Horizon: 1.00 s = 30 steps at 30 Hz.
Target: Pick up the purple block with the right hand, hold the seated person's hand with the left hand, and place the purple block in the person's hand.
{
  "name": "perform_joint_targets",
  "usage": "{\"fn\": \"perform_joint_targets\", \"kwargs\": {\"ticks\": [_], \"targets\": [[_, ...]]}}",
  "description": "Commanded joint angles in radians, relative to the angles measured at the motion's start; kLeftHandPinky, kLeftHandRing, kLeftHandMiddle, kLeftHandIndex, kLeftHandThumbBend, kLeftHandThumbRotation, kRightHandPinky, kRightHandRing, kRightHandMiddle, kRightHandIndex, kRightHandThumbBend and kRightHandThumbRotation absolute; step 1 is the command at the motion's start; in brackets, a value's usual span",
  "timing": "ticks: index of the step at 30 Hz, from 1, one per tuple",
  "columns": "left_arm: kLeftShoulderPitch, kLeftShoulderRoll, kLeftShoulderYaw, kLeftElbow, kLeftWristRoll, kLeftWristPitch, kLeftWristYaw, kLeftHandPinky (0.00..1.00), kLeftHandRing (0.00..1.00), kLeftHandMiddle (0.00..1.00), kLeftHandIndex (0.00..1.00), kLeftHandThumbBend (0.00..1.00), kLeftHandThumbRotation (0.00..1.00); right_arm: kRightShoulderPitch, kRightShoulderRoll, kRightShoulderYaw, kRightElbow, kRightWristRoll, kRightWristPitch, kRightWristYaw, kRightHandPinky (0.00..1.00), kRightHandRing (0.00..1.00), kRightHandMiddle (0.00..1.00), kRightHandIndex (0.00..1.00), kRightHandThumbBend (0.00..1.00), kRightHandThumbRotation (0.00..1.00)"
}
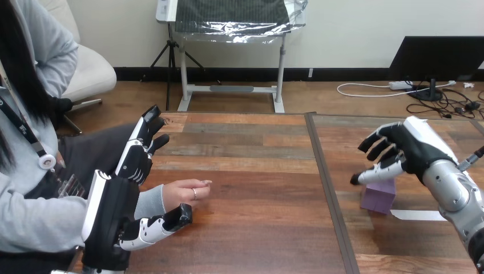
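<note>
Purple block [378, 197] resting on the desk [251, 171], directly under the bent, spread fingers [376, 145] of the right hand [408, 145]; thumb lying just over the block's top, contact not clear, no clamping seen. Left hand [134, 165] with fingers straight and apart, pointing away across the desk, thumb stretched out sideways. Person's hand [184, 191] lying on the desk between that thumb and those fingers, not enclosed. White paper slip [418, 215] just beside the block, on the wrist side.

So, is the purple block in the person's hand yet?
No, the purple block sits on the table under the right hand.
</note>
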Motion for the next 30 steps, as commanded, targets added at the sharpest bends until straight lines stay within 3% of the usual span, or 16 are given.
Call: {"fn": "perform_joint_targets", "kwargs": {"ticks": [1,4,5,6,8,11,14,20,30], "targets": [[-0.071,0.007,0.009,0.006,-0.003,-0.022,-0.002,0.89,0.96,0.98,0.95,1.0,0.65,-0.104,-0.031,0.003,-0.038,-0.003,0.02,0.047,0.37,0.45,0.51,0.8,0.98,0.06],[-0.069,0.01,0.009,0.003,-0.002,-0.018,-0.002,0.9,0.97,0.99,0.95,1.0,0.65,-0.104,-0.036,0.0,-0.04,0.0,0.018,0.09,0.26,0.33,0.39,0.86,0.99,0.14],[-0.069,0.01,0.009,0.002,-0.001,-0.017,-0.002,0.9,0.97,0.99,0.96,1.0,0.65,-0.104,-0.038,-0.002,-0.041,0.002,0.015,0.107,0.28,0.42,0.48,0.88,0.99,0.17],[-0.068,0.011,0.009,0.001,-0.001,-0.016,-0.002,0.9,0.97,0.99,0.96,1.0,0.65,-0.104,-0.039,-0.003,-0.041,0.004,0.013,0.118,0.36,0.59,0.64,0.92,1.0,0.2],[-0.067,0.011,0.008,0.0,-0.003,-0.015,-0.003,0.91,0.97,0.99,0.96,1.0,0.65,-0.104,-0.044,0.0,-0.036,0.0,0.009,0.142,0.5,0.73,0.76,0.95,1.0,0.24],[-0.065,0.012,0.005,-0.003,-0.008,-0.013,-0.006,0.91,0.97,0.99,0.96,1.0,0.65,-0.099,-0.046,-0.001,-0.035,-0.002,-0.002,0.153,0.73,0.86,0.88,0.97,1.0,0.27],[-0.063,0.011,0.005,-0.005,-0.011,-0.012,-0.006,0.91,0.97,0.99,0.96,1.0,0.65,-0.093,-0.048,-0.001,-0.037,-0.004,-0.016,0.156,0.88,0.94,0.95,0.99,1.0,0.3],[-0.061,0.007,0.002,-0.008,-0.021,-0.012,-0.01,0.91,0.97,0.99,0.95,1.0,0.64,-0.082,-0.052,0.01,-0.034,-0.019,-0.041,0.142,0.96,0.99,0.99,1.0,1.0,0.32],[-0.059,0.009,0.005,-0.008,-0.019,-0.011,-0.01,0.91,0.96,0.98,0.95,1.0,0.64,-0.075,-0.059,0.032,-0.027,-0.062,-0.069,0.109,1.0,1.0,1.0,1.0,1.0,0.4]]}}
